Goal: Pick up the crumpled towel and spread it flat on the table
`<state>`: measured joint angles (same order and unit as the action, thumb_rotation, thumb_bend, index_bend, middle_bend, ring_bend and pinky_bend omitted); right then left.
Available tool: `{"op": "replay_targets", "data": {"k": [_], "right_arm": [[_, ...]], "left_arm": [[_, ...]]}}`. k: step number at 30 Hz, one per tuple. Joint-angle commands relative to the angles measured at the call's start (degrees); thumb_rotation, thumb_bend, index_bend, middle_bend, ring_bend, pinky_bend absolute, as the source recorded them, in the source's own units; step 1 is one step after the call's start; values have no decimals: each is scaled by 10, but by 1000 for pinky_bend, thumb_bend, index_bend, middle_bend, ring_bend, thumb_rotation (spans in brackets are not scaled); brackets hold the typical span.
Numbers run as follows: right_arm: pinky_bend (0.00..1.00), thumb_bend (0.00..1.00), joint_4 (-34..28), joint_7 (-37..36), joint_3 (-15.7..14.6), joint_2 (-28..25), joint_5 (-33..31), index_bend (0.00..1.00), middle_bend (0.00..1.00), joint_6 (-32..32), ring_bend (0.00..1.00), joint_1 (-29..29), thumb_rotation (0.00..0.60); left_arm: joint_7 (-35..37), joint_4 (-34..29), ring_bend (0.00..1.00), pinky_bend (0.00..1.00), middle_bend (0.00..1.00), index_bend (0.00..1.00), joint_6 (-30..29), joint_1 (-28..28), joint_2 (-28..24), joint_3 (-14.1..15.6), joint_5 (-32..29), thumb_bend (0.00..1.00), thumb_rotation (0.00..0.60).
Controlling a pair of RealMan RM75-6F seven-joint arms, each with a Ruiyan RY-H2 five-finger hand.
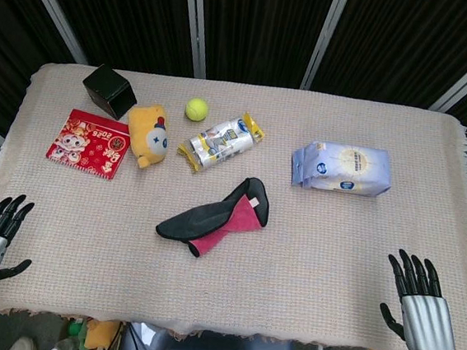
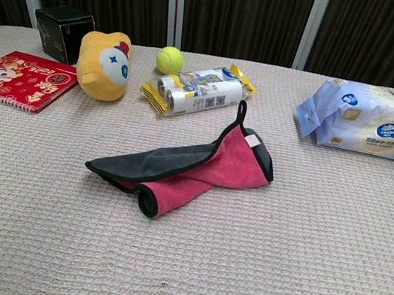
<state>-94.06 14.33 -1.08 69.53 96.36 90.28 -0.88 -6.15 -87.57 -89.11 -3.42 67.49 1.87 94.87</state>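
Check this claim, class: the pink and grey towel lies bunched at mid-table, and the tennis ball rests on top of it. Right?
Not quite. The tennis ball rests on the table behind the towel, beside the yellow plush toy, well apart from it. The head view shows the gap.

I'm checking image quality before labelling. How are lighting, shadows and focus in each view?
Head view: even light, sharp focus, the towel casts only faint shadow. Chest view: soft light, a thin shadow under the towel's edge, dark backdrop, no glare on the wipes pack.
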Motion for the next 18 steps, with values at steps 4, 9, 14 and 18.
{"op": "replay_targets", "data": {"k": [4,9,14,18], "right_arm": [[0,313,3,-1,6,3,-1,0,0,-6,0,8,600],[0,313,5,-12,23,5,9,0,0,-13,0,30,600],[196,312,11,-24,55,8,8,0,83,-45,145,74,600],[550,312,11,-18,106,13,-6,63,460,-106,525,145,600]], "left_arm": [[5,-2,0,0,0,0,-1,1,-3,-2,-6,0,600],[9,-2,0,0,0,0,1,1,-5,-9,-19,0,600],[-1,-1,0,0,0,0,8,-2,-2,-13,-26,0,600],[-15,5,0,0,0,0,22,-6,7,-15,-37,0,600]]}}
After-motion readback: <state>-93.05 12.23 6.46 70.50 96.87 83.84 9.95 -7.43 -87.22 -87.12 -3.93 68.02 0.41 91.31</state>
